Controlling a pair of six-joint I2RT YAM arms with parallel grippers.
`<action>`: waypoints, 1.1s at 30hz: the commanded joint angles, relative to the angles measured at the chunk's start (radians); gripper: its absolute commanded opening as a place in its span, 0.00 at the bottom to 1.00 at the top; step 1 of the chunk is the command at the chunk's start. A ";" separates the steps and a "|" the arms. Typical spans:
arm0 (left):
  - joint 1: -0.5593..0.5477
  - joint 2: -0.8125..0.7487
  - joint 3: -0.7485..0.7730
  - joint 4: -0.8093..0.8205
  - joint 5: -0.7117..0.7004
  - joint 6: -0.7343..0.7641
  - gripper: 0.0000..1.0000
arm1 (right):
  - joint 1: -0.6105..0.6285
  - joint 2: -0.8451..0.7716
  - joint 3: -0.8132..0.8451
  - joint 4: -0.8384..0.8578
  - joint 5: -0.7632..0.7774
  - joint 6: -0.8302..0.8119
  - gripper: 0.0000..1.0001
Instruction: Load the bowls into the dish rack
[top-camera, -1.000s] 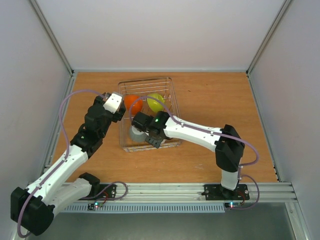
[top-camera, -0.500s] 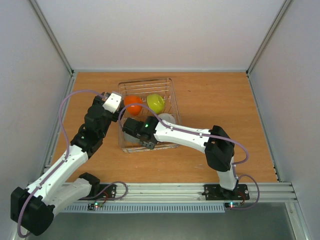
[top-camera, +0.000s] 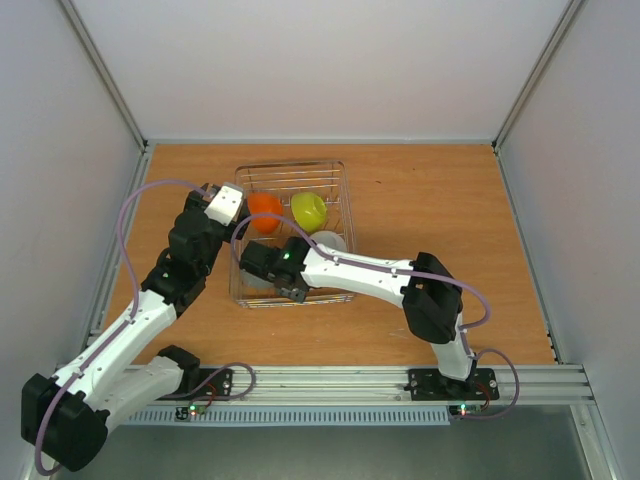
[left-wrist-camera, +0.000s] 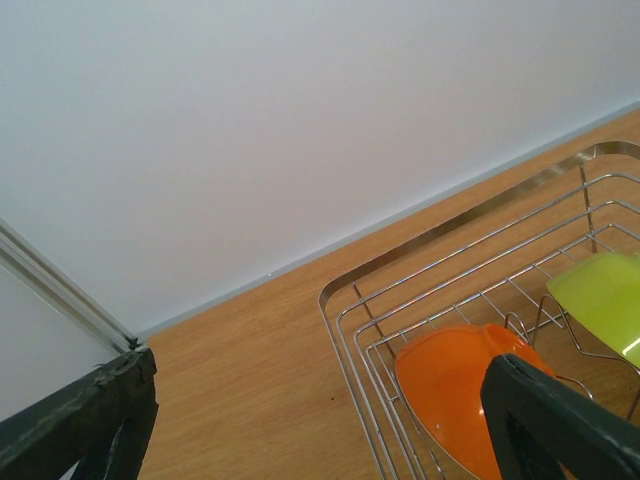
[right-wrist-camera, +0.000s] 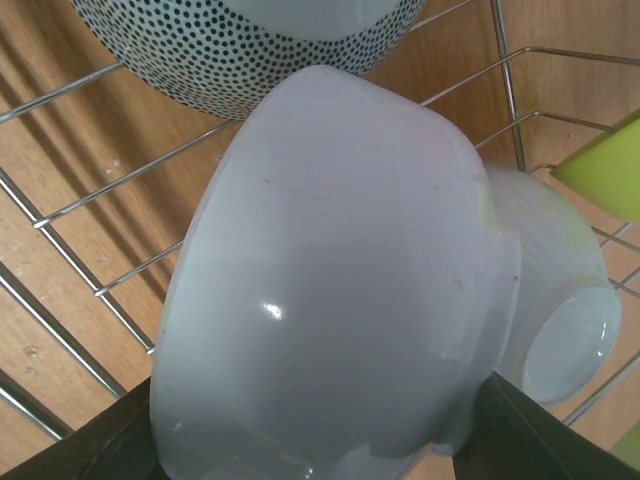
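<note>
The silver wire dish rack (top-camera: 293, 166) lies mid-table. An orange bowl (top-camera: 264, 211) and a lime green bowl (top-camera: 309, 210) stand on edge at its far end. A white bowl (top-camera: 330, 241) sits at its right side. My right gripper (top-camera: 263, 267) reaches low into the rack's near left part, shut on another white bowl (right-wrist-camera: 340, 270) that fills the right wrist view. Just beyond it lies a dotted grey bowl (right-wrist-camera: 250, 50). My left gripper (top-camera: 222, 205) hangs open and empty at the rack's far left corner (left-wrist-camera: 340, 300), with the orange bowl (left-wrist-camera: 450, 390) beside its right finger (left-wrist-camera: 560, 420).
Grey enclosure walls stand on the left, far and right sides. An aluminium rail (top-camera: 330, 380) with both arm bases runs along the near edge. The right forearm (top-camera: 370, 270) lies across the rack's near right corner.
My right gripper has swept left inside the rack, and the rack has slid left and turned a little with it. The left arm has stayed in place.
</note>
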 joint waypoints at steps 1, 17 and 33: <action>-0.001 -0.001 -0.014 0.071 -0.016 -0.001 0.88 | 0.024 0.052 -0.026 -0.081 0.049 0.017 0.01; -0.001 0.002 -0.018 0.087 -0.030 0.012 0.89 | 0.025 0.021 -0.038 -0.089 0.044 0.055 0.99; -0.001 -0.013 -0.022 0.092 -0.043 0.019 0.91 | 0.025 -0.066 -0.068 -0.017 -0.253 0.021 0.99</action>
